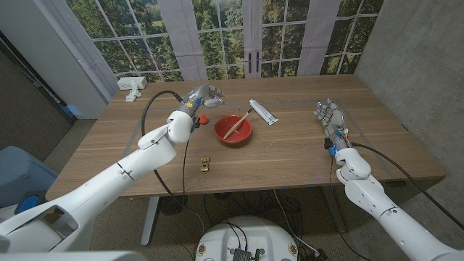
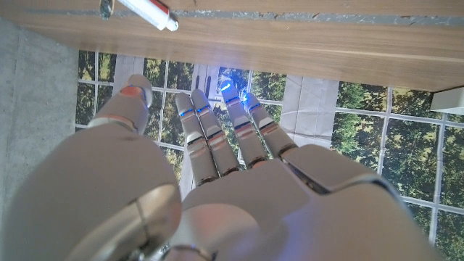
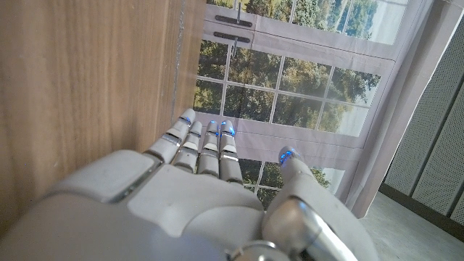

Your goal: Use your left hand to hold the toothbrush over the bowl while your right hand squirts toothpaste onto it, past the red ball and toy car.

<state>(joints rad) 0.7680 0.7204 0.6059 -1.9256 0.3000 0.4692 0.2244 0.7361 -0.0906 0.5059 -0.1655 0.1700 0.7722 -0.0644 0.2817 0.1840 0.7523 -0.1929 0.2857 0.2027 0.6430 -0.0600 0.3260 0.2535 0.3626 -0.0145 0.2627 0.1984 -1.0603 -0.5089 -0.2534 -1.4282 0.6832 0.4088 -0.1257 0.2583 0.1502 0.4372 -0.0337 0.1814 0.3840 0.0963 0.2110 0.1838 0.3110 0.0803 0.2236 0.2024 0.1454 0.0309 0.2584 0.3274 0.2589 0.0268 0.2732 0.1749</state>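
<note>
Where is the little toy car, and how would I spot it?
Look at the wooden table and find the red bowl near its middle. Come toward the front edge and a bit left, beside the robot's left arm: the toy car lies there. It is small and yellowish, unlike the red ball farther back.

The bowl (image 1: 233, 130) sits mid-table (image 1: 304, 156) with the toothbrush (image 1: 238, 123) lying in it, its far end over the rim. The toothpaste tube (image 1: 263, 112) lies just right and farther back. The ball (image 1: 204, 119) sits left of the bowl, the toy car (image 1: 205, 164) nearer. The left hand (image 1: 202, 96) is far-left of the bowl, the right hand (image 1: 330, 117) well right.
</note>
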